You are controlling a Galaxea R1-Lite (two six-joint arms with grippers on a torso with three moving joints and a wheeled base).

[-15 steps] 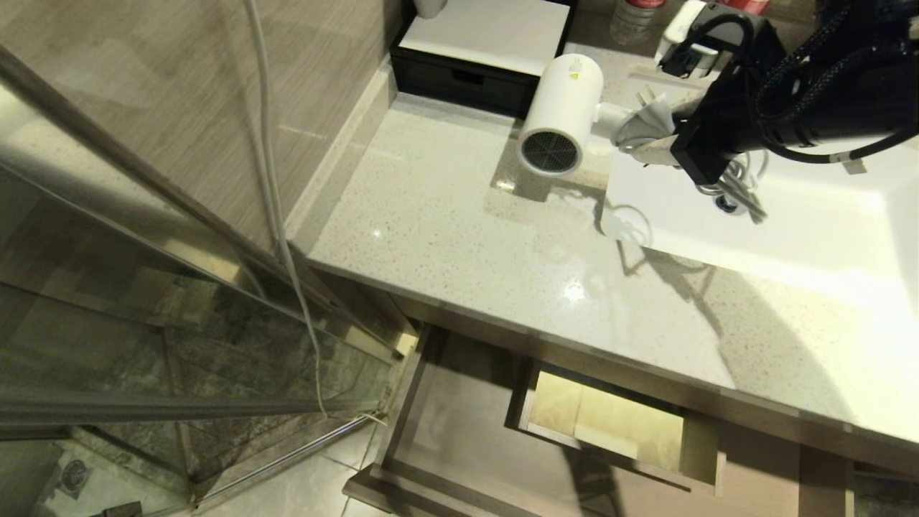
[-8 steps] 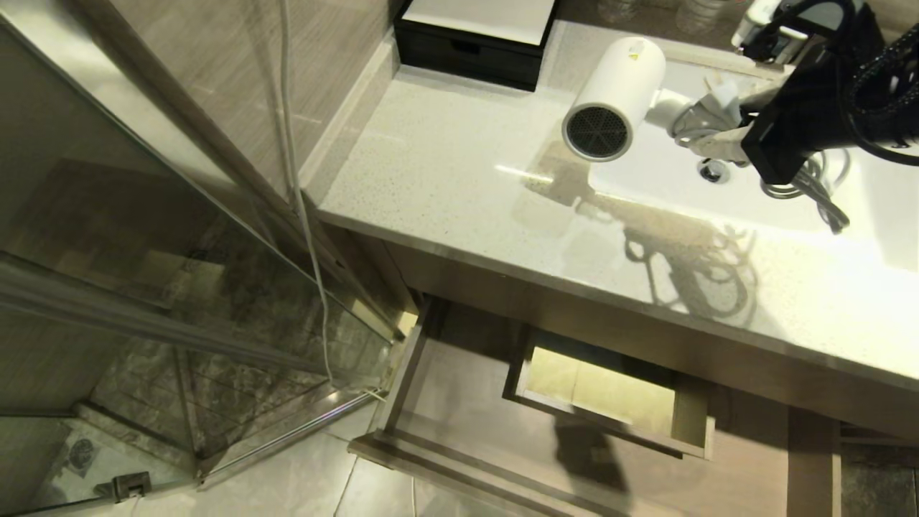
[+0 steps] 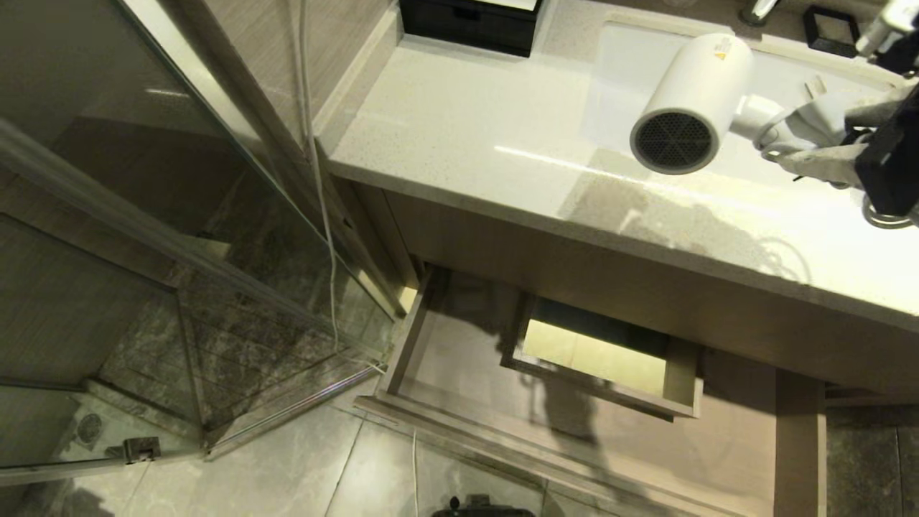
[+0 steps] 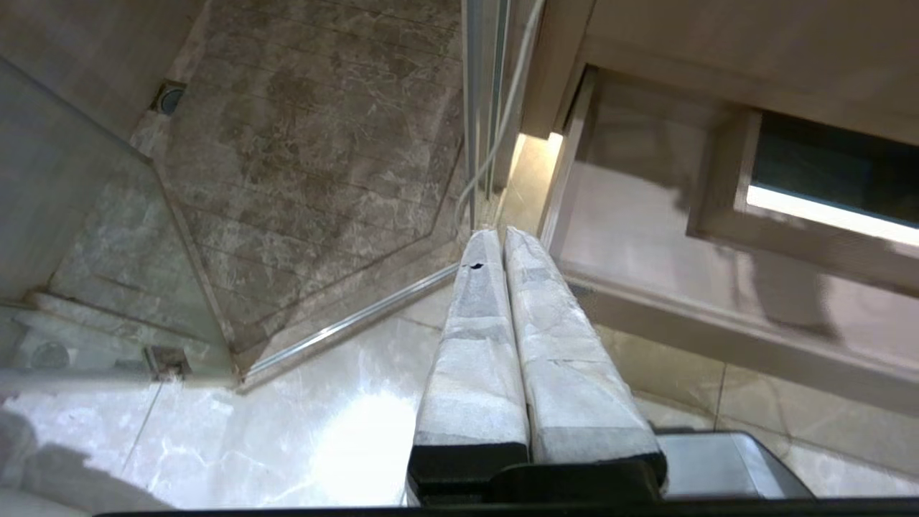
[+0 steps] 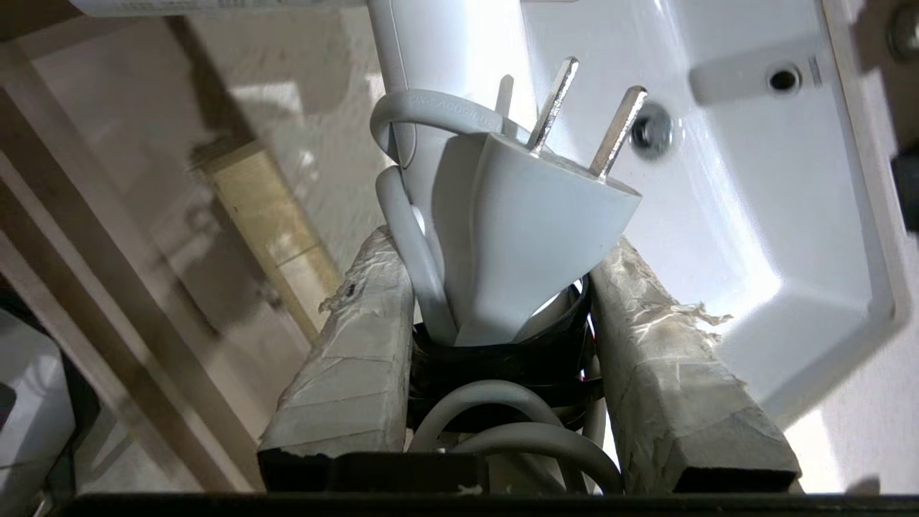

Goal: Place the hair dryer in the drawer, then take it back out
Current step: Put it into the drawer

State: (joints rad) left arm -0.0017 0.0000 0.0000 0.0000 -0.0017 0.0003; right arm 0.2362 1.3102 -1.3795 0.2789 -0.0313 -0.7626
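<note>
**Dryer carried above the tabletop**

I see the drawer (image 3: 574, 402) open at lower centre. The hair dryer (image 3: 693, 104) hangs at upper right over the tabletop (image 3: 467, 136), the right gripper (image 5: 495, 287) jaws clamped on its handle with the cord. It seems light, stiff, smooth; the handle is the best hold. The left gripper (image 4: 502, 244) jaws are pressed together, empty.

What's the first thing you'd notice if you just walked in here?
The white hair dryer hanging in the air over the counter, held by its handle and bundled cord in the right claw, its plug sticking out between the fingers. Below, the wooden drawer stands pulled open, nothing visible inside but its boxed cutout.
</note>
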